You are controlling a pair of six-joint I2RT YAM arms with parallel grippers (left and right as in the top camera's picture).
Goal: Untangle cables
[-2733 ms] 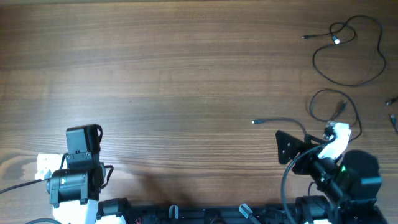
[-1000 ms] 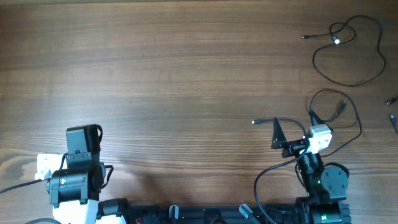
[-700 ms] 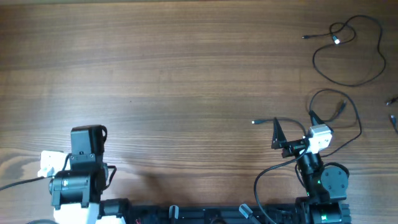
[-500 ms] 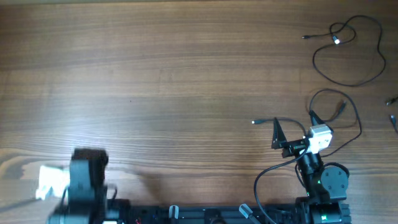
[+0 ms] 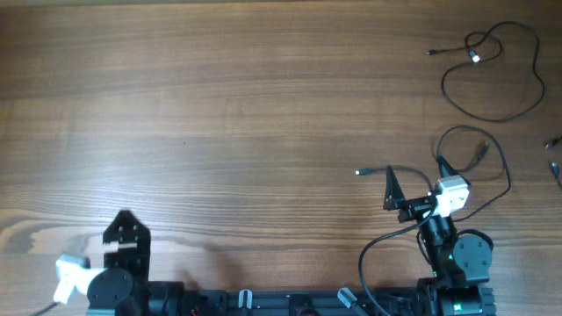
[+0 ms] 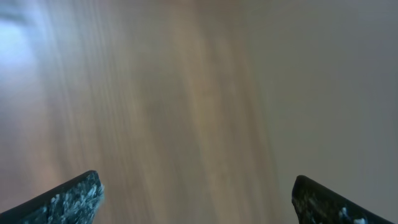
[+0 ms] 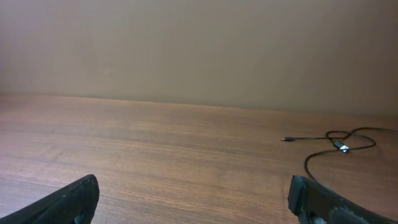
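Note:
Thin black cables lie at the right of the wooden table. One cable [image 5: 500,120] lies in a loose loop at the far right; it also shows in the right wrist view [image 7: 329,135]. A second cable [image 5: 457,128] loops just beyond my right gripper, and its plug end [image 5: 358,172] lies to the left. My right gripper [image 5: 415,180] is open and empty, its fingers apart in the right wrist view [image 7: 196,205]. My left gripper [image 5: 123,235] is open and empty at the front left, far from the cables. The left wrist view [image 6: 199,199] is blurred.
Short black cable ends [image 5: 553,145] show at the table's right edge. The arm bases and a black rail [image 5: 290,303] run along the front edge. A thick black robot cable [image 5: 378,250] curves beside the right arm.
My left arm has drawn back towards the front edge and turned. My right arm moved forward and swung upright before one second ago, and has stayed still since. The cables have not moved.

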